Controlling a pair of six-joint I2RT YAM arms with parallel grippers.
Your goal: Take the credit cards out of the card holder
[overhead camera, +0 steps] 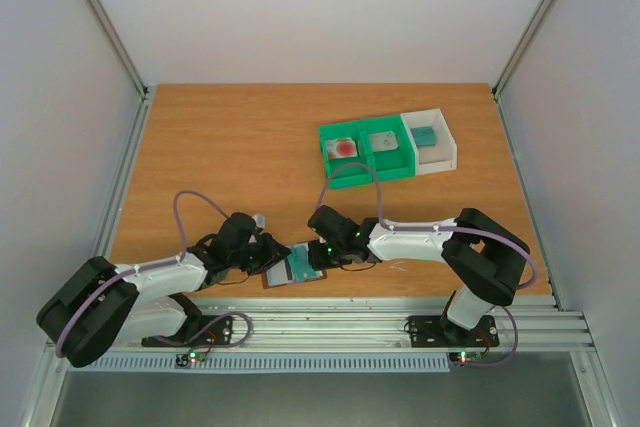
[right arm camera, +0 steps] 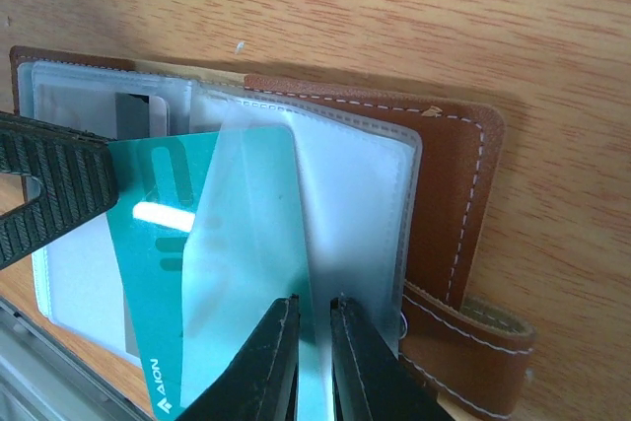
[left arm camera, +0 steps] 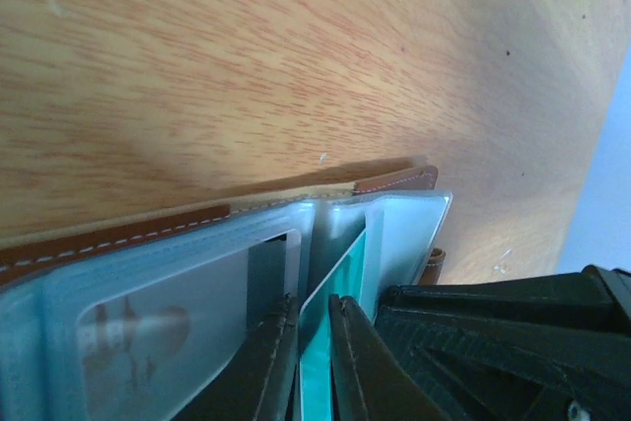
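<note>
Gripping teal card (right arm camera: 158,244), left jaws overlie card holder (right arm camera: 449,194).

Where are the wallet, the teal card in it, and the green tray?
wallet (right arm camera: 449,204): right wrist view, brown cover.
teal card (right arm camera: 153,283): right wrist view, its bare face.
green tray (overhead camera: 398,169): top view, front wall.

Place: robot lab cell (a closed booth)
Walls: plain white panels (overhead camera: 300,7), metal posts (overhead camera: 107,17)
Bench (overhead camera: 230,147): wooden, arms (overhead camera: 420,239) bolted at near edge

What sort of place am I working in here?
Probably a lab robot test cell: a wooden tabletop enclosed by plain white panels, with an aluminium mounting rail along its near edge.
</note>
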